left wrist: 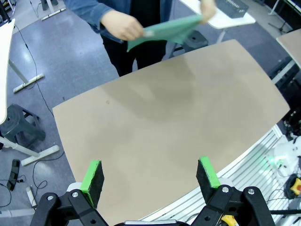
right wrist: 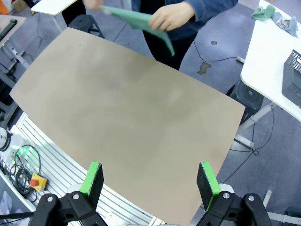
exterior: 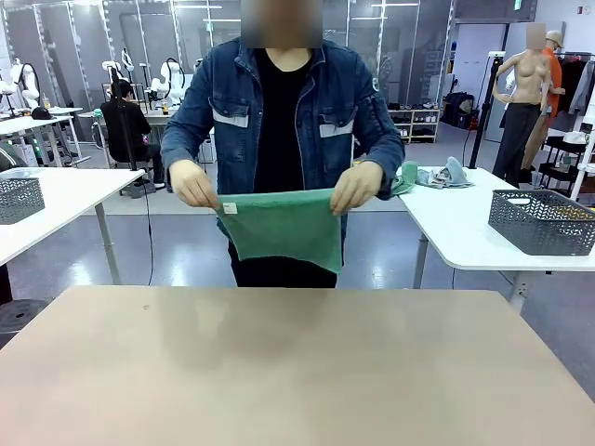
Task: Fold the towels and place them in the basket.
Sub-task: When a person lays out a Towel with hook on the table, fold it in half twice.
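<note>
Tan table (exterior: 297, 372), mint towel (exterior: 284, 228) hanging, long axis crosswise

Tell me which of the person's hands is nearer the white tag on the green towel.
The person's right hand pinches the green towel right beside the white tag; the left hand holds the opposite top corner.

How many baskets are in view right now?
2. The left basket sits on the left white table; the right basket on the right white table. Others may be hidden.
</note>
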You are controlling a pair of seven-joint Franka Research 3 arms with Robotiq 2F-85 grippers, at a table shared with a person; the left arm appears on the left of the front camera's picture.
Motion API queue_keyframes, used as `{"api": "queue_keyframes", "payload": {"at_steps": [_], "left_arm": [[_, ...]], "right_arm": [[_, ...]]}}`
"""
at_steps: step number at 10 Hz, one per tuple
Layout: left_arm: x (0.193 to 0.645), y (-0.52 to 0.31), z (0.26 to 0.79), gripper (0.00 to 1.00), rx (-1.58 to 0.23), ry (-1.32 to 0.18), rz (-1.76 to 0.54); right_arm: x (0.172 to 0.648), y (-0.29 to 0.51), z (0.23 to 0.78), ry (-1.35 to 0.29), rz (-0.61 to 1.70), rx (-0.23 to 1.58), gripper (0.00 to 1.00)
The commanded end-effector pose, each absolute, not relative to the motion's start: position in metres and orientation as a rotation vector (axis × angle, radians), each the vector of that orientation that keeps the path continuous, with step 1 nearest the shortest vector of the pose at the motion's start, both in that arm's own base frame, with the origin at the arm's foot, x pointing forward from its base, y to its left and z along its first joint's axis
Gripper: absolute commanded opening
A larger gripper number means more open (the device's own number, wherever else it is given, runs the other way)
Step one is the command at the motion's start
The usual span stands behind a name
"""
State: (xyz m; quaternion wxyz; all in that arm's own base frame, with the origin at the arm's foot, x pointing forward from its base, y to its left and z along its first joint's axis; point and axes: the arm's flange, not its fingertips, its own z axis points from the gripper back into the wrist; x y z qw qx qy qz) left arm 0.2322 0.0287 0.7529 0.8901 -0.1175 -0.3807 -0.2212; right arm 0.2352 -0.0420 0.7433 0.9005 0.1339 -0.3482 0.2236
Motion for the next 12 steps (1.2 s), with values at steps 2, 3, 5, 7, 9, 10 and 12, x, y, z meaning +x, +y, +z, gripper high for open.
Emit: {"api": "queue_keyframes", "payload": {"at_steps": [2,3,5,7,9,10,12], "left_arm": [[0.2333,0.0279,0.7532,1.0,-0.247,-0.789,-0.464],[0.2333,0.0279,0.7532,1.0,-0.247,-0.789,-0.464],[0.2333,0.0279,0.7532,1.0,-0.247,-0.789,-0.464],[0.2333,0.0279,0.7532,1.0,-0.247,-0.789,-0.464],[0.2333,0.0279,0.7532,1.0,-0.247,-0.789,-0.464],[0.2333,0.0279,0.7532,1.0,-0.247,-0.789,-0.464],[0.2333,0.0279,0.7532,1.0,-0.247,-0.789,-0.464]], "right_arm": [[0.234,-0.0424,0.7435,-0.723,0.465,0.28,1.0],[0.234,-0.0424,0.7435,-0.723,0.465,0.28,1.0],[0.234,-0.0424,0.7435,-0.723,0.465,0.28,1.0],[0.234,-0.0424,0.7435,-0.723,0.465,0.28,1.0],[0.234,-0.0424,0.7435,-0.723,0.465,0.28,1.0],[0.234,-0.0424,0.7435,-0.723,0.465,0.28,1.0],[0.234,-0.0424,0.7435,-0.723,0.465,0.28,1.0]]}}
